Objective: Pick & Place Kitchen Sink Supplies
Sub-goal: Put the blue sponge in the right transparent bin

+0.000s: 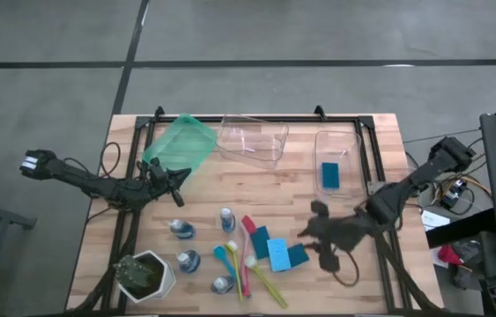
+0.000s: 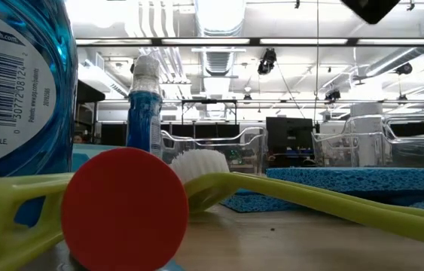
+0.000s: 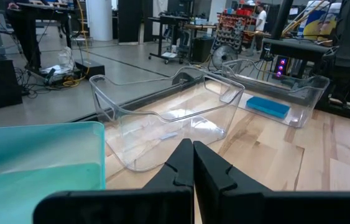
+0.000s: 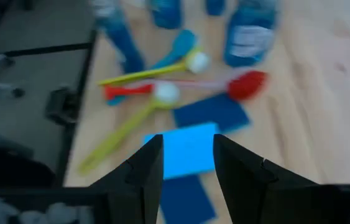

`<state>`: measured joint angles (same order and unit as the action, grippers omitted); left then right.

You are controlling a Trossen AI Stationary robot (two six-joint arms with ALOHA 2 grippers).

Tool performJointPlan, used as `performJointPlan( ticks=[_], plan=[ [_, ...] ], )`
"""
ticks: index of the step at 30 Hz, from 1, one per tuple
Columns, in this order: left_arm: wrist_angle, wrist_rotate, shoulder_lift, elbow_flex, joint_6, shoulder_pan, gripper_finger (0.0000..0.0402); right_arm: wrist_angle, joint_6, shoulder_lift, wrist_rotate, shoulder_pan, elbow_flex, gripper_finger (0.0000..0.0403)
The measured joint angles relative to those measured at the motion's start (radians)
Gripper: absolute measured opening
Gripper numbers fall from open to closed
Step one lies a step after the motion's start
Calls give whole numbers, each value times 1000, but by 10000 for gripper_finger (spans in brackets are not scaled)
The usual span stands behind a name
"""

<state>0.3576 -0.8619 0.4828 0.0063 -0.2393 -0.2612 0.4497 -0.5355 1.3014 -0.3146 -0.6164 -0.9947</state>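
Light-blue rectangular sponge (image 4: 187, 149) lying flat on top of two dark-blue rectangular sponges, lower centre of high view, beside thin pink, teal, yellow-green brushes (image 1: 246, 260). Prob. light, soft, squashy, not slippery; best pinched across short sides, mid-length. Right gripper (image 4: 187, 163) w/ fingers apart, empty, well above it. Left gripper (image 3: 193, 167) fingers pressed together, empty, upper left by green plastic bin (image 1: 177, 145). One sponge already in clear bin (image 1: 336, 141), upper right.
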Motion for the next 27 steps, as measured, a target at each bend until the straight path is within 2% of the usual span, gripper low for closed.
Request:
performJointPlan(
  ticks=[6, 11, 19, 27],
  plan=[
    [-1, 0, 0, 0, 0, 0, 0, -45, 89, 189, -52, -69, -56, 169],
    [-1, 0, 0, 0, 0, 0, 0, -12, 54, 376, -52, -92, -187, 192],
    [-2, 0, 0, 0, 0, 0, 0, 283, 25, 622, -78, -100, -423, 181],
    [-3, 0, 0, 0, 0, 0, 0, 353, 34, 769, -81, -100, -544, 167]
  ],
)
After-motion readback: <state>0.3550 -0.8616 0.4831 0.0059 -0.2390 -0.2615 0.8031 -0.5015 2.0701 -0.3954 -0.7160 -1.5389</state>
